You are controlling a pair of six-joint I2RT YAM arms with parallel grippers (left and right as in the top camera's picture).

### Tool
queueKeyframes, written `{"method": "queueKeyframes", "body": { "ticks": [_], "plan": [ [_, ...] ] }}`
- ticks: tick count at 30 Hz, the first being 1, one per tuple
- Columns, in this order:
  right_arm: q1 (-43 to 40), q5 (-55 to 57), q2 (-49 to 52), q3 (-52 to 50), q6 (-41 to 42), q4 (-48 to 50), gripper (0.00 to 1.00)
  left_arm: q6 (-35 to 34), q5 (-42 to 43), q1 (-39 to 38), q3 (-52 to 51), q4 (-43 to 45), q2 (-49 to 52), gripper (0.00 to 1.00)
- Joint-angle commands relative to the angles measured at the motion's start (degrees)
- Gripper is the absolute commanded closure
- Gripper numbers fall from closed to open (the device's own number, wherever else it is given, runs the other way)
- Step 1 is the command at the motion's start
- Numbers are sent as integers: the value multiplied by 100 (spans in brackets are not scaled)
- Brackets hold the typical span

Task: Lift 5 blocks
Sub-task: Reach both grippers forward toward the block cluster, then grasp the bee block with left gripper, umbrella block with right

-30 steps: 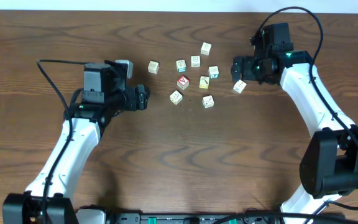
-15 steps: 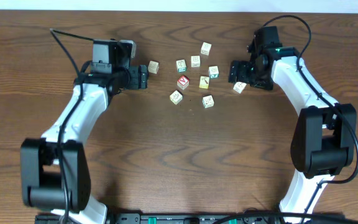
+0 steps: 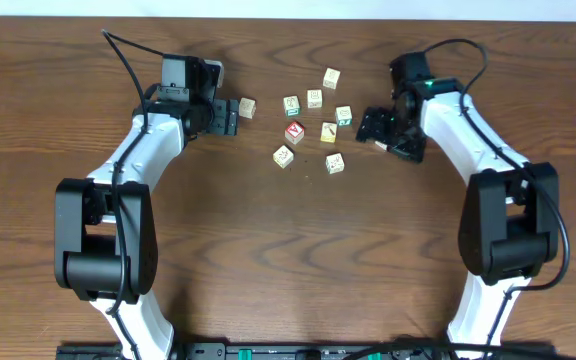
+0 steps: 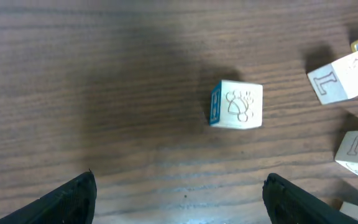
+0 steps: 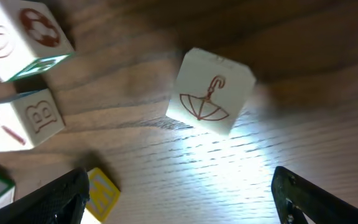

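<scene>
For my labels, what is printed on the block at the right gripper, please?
A reddish umbrella outline; the block shows best from right wrist.

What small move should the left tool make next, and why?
Probably lower the left tool onto the paw-print block, then close. The tool stands wide open and empty, and the block lies free on the table just ahead of it.

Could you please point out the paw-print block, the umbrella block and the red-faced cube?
paw-print block (image 4: 241,106): left wrist view, on its paw-print face.
umbrella block (image 5: 207,99): right wrist view, on its umbrella face.
red-faced cube (image 3: 295,131): overhead view, on its red top face.
</scene>
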Motion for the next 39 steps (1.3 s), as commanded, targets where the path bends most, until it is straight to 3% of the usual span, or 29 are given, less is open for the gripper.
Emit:
{"method": "queueKeyframes", "body": {
  "ticks": [1, 9, 20, 27, 32, 39],
  "plan": [
    [107, 306, 177, 90, 737, 98, 9, 186, -192, 20, 184, 70, 55, 14],
    [-57, 476, 372, 90, 844, 623, 12, 223, -216, 20, 267, 175, 81, 14],
    [-308, 741, 372, 90, 592, 765, 44, 223, -216, -166, 492, 199, 621, 14],
    [-184, 629, 372, 90, 511, 776, 44, 221, -229, -315, 503, 308, 717, 14],
    [-4, 688, 376, 90, 540, 772, 61, 216, -258, -317, 505, 264, 717, 14],
    [105, 704, 494, 87, 538, 756, 60, 249, -260, -330, 505, 262, 715, 14]
  ]
}}
